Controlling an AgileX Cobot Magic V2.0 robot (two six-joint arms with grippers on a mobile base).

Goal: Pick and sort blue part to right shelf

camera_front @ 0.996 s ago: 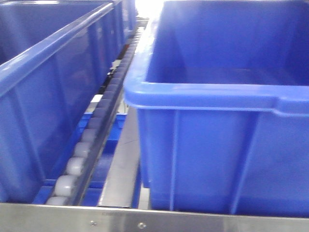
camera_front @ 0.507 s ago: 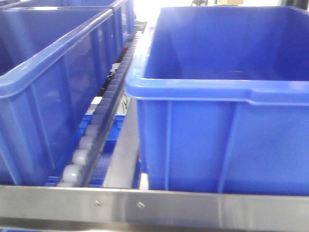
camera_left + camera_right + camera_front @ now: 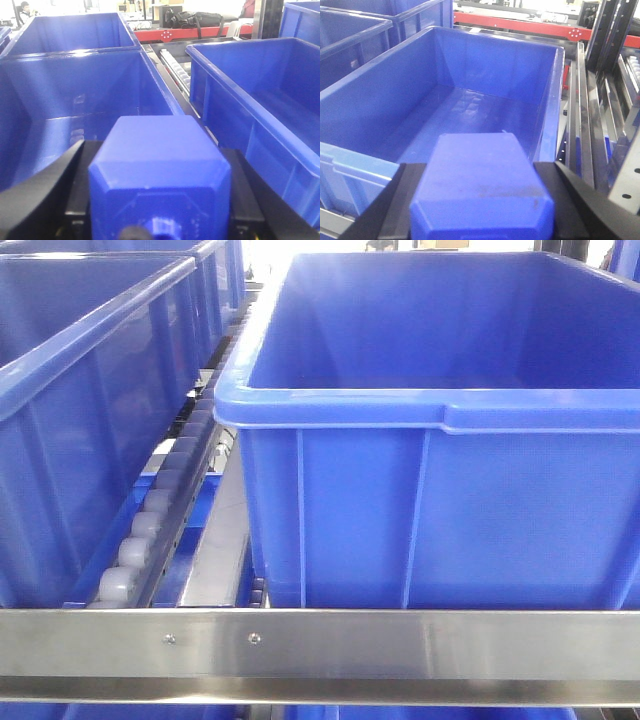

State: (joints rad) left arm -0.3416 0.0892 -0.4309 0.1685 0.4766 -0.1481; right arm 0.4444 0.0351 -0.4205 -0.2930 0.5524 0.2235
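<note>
Left end effector [image 3: 159,197] clamped on a blue chamfered plastic block [image 3: 160,155], facing a blue open-top plastic crate [image 3: 75,100]; right end effector [image 3: 480,202] gripping a second blue block [image 3: 480,170] at the near rim of the right-hand crate [image 3: 470,100] on the grey steel-framed shelf [image 3: 320,645].

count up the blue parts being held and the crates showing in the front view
blue parts: 2, left arm's part and right arm's part, each between shut jaws
blue crates: 3, right crate, left crate, rear-left crate
total: 5
</note>
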